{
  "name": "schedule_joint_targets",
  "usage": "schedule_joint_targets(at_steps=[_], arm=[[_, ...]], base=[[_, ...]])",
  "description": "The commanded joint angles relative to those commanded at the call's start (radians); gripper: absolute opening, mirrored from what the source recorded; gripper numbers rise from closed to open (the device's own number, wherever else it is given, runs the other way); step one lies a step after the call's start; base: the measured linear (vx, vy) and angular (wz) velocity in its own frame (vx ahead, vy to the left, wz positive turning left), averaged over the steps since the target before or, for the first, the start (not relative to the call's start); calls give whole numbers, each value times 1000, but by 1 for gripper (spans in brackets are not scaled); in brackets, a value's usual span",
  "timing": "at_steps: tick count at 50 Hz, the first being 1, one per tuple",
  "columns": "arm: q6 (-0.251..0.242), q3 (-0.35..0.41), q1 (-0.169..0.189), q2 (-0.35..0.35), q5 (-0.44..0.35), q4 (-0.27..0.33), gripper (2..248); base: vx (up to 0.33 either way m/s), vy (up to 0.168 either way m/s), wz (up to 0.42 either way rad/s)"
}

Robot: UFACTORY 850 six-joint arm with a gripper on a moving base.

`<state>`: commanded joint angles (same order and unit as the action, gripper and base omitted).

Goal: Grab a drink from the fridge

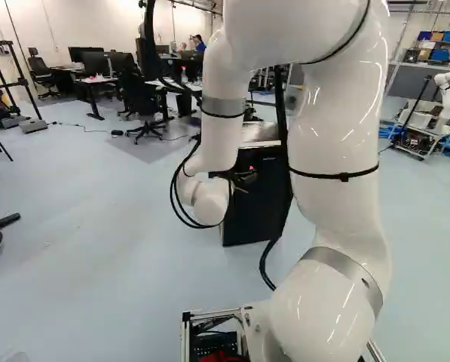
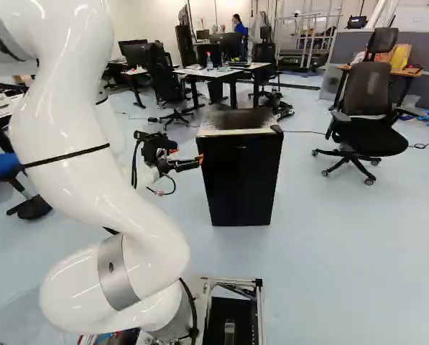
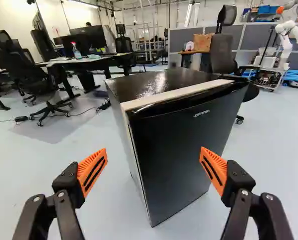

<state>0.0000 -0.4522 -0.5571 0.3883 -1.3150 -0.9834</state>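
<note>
Short of the mini fridge (image 3: 158, 82), your end effector (image 3: 154, 167) stands open, its orange pads (image 3: 93, 171) wide apart with nothing between them. Ahead, the fridge's black door (image 3: 188, 150) is closed, and the drink you are after shows in no view; presumably it waits behind that door.

The door comes first. Its face looks flat, hard and glossy, poor purchase for a squeeze, so a free edge or the lip (image 3: 188, 108) along the fridge's top front looks the better hold. Expect a seal that resists, then yields at once; pull slowly, as the small cabinet could slide or rock. You cannot tell from here which side is hinged.

Once inside, expect a can or bottle, light to moderate in weight, smooth and perhaps slick with cold. Take it around the middle, pads square, firmly enough against slipping but gently enough to spare a thin wall.

Beyond the fridge, a bottle (image 3: 77, 51) stands on a tabletop (image 3: 104, 58); that one is outside your assignment.
</note>
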Motion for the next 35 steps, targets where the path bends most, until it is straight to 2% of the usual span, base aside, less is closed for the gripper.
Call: schedule_joint_targets(at_steps=[20, 35], arm=[[0, -101, -26, 70, -15, -102, 247], [0, -185, -17, 124, -15, -153, 247]], base=[[0, 0, 0], [0, 0, 0]])
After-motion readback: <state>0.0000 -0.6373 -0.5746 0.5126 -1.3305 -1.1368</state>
